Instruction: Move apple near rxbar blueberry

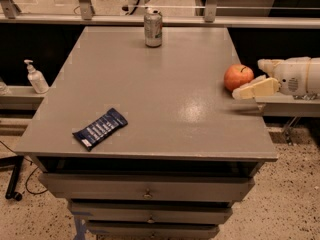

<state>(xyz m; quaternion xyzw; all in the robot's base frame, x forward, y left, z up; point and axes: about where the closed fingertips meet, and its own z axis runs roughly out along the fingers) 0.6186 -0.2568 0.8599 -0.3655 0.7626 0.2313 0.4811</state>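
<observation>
Gripper (249,79) first: it reaches in level from the right edge of the table (150,79), its two pale fingers (255,88) spread apart, one behind the apple's right shoulder and one in front of it. The jaws look released rather than clenched; whether either finger touches the fruit I cannot tell. That low, sideways reach suits a round thing that would roll if pushed from one side alone, since a finger on each side can pinch it across its widest part.

The apple (238,77) sits upright on the tabletop close to the right edge, stem up, with the open fingers around its right half. The job appears to be at the grasping step, with nothing carried yet.

Its goal, the rxbar blueberry (100,129), lies flat and slanted near the front left corner, well apart from the apple, so the carry will likely run diagonally across most of the surface. Bare tabletop lies between them.

Farther out, a drink can (153,28) stands upright at the back edge, off that diagonal and unlikely to be struck. Beyond the table, a pump bottle (36,77) stands on a low ledge to the left, and drawers (147,189) sit under the top.
</observation>
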